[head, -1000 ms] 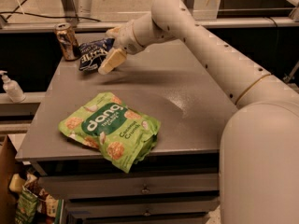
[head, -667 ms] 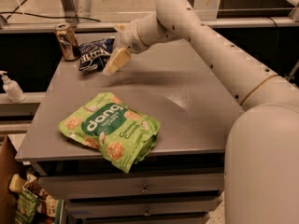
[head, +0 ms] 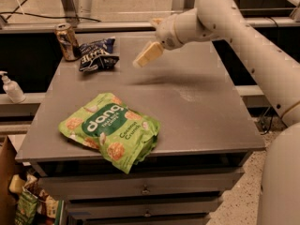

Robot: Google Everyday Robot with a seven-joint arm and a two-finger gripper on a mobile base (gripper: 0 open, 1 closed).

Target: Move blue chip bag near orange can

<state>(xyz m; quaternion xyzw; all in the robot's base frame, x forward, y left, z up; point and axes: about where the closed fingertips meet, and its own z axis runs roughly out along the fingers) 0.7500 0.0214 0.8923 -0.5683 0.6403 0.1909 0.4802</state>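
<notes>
Hard to see: we make out only a sliver of the claw's (head: 151,38) far finger (head: 156,20).
Claw: wide, empty, above the desk (head: 201,121).
Chip bag (head: 97,55): far-left corner, beside the can (head: 67,41), long axis roughly left-right.

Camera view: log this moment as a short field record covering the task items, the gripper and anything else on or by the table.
blue chip bag: lying at the table's back left, close beside the orange can
orange can: upright at the back left corner
gripper: above the table's rear, right of the blue chip bag, apart from it
green bag: lying near the front left edge
pump bottle: off the table, to its left
table: grey, drawers below
</notes>
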